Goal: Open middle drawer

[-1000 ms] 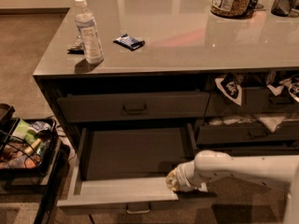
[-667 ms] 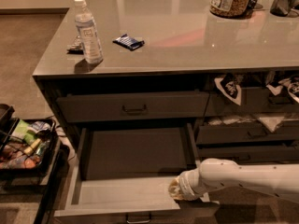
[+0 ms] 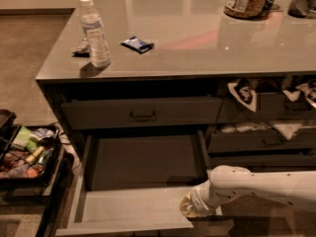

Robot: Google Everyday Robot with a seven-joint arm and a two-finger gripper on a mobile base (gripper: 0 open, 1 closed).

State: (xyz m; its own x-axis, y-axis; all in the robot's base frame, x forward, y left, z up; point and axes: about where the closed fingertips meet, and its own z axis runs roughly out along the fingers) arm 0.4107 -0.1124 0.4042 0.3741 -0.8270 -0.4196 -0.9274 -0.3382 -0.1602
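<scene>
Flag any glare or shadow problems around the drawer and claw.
Camera view: dim, warm light overall; glare streaks and a reddish reflection on the countertop; the open middle drawer is dark at the back, paler toward its front; the claw, at the drawer's front right corner as seen, shows pale against the dark surround.

White tubular arm point(image 3: 261, 184) ends in a tan gripper point(image 3: 190, 206) beside the middle drawer point(image 3: 128, 207).

The middle drawer point(image 3: 129, 207) was seen as dark grey with a light grey inside, the gripper point(image 3: 190, 207) at its front right corner was seen as tan on a white arm point(image 3: 261, 184), and the packet point(image 3: 137, 44) on the grey top point(image 3: 197, 43) was coloured dark blue.
</scene>
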